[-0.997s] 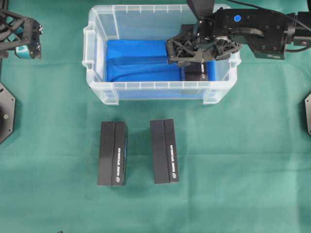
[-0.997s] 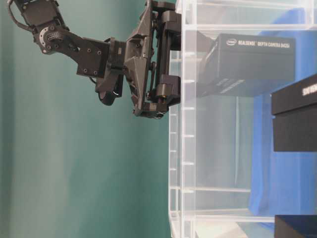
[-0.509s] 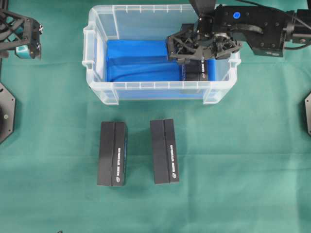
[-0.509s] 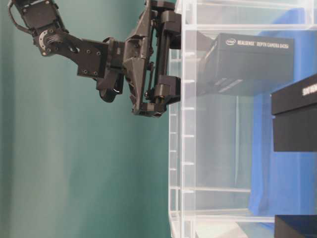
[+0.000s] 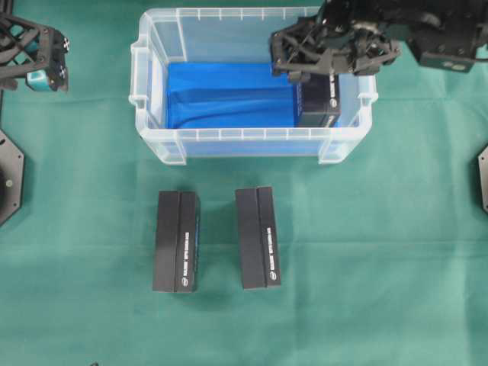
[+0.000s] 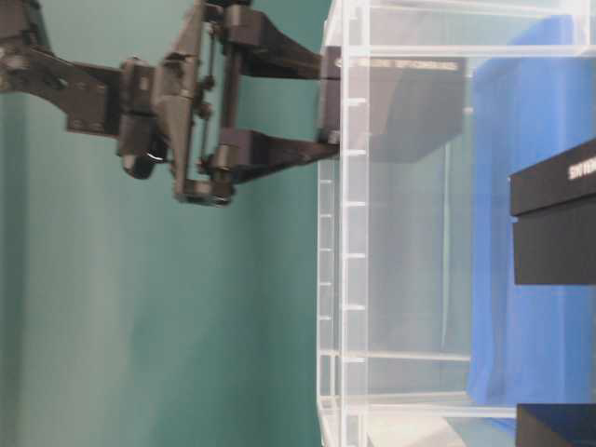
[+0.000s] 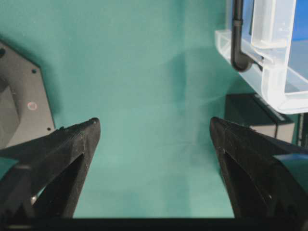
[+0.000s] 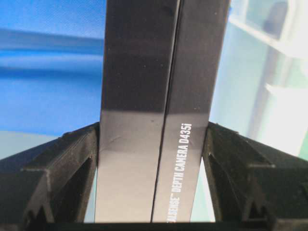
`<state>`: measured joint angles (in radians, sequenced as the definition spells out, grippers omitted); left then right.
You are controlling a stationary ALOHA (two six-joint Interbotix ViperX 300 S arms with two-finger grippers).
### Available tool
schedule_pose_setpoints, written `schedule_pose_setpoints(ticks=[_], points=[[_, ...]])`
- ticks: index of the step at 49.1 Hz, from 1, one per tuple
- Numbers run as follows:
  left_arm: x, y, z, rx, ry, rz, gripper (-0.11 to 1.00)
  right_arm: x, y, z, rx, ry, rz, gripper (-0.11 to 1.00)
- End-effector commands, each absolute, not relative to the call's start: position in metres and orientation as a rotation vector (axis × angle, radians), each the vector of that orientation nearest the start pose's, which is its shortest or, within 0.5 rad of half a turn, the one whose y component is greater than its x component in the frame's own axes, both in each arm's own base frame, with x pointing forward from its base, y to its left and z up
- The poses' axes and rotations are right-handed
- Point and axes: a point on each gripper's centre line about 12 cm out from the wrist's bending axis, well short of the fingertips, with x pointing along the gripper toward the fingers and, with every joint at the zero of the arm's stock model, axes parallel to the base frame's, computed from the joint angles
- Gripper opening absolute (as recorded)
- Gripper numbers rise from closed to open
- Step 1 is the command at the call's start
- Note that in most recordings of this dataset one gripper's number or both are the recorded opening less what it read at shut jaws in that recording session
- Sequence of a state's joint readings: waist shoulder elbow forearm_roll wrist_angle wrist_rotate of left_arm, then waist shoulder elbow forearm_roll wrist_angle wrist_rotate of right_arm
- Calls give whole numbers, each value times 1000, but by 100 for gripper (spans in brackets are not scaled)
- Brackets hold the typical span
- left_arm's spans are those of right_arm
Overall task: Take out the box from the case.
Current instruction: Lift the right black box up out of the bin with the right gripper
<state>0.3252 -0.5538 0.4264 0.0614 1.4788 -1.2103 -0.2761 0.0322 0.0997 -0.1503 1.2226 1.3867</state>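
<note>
1. Fingers (image 8: 72,163) of the right gripper (image 8: 151,168) press on both long sides of a black box (image 8: 159,96), so the gripper is partly open and closed on this box. White print on the box reads "DEPTH CAMERA D435i".
2. From the overhead view, the right gripper (image 5: 324,65) is over the right end of the case (image 5: 152,133), and the held box (image 5: 319,103) hangs under it, inside the walls of the case.
3. From the table-level view, the held box (image 6: 410,107) is seen through the clear wall of the case (image 6: 340,307), with its upper part near the rim. The right gripper (image 6: 326,107) is above the rim, with its fingertips about level with it.
4. A blue cloth (image 5: 221,95) covers the floor of the case, and the box is apart from it in the right wrist view.
5. The left gripper (image 7: 154,159) has its fingers (image 7: 72,149) fully apart and holds nothing. It hovers over the green surface (image 7: 139,86), well apart from the case, at the left edge of the overhead view (image 5: 38,57).
6. Two more black boxes lie on the green surface in front of the case: the left box (image 5: 177,241) and the middle box (image 5: 257,237). They are parallel, near each other but not touching.
7. A corner of the case (image 7: 269,72) and one black box (image 7: 255,115) show in the left wrist view.
</note>
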Motion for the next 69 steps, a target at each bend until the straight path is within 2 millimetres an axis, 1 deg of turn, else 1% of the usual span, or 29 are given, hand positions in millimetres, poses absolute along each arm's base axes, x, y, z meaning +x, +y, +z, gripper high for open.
schedule_pose_setpoints(ticks=[1, 8, 23, 36, 52, 69], points=[[204, 76, 343, -1169, 972, 1093, 99, 368, -121, 307, 1199, 843, -1163, 67], [204, 76, 343, -1171, 971, 1094, 99, 364, -120, 327, 1201, 825, -1160, 67], [204, 75, 343, -1172, 972, 1092, 99, 363, -114, 363, 1198, 812, -1157, 67], [204, 75, 343, -1173, 971, 1093, 99, 360, -111, 390, 1176, 782, -1163, 67], [204, 75, 343, -1175, 972, 1092, 99, 358, -105, 404, 1168, 780, -1163, 67], [204, 74, 343, -1175, 972, 1092, 99, 356, -106, 406, 1156, 779, -1176, 67]])
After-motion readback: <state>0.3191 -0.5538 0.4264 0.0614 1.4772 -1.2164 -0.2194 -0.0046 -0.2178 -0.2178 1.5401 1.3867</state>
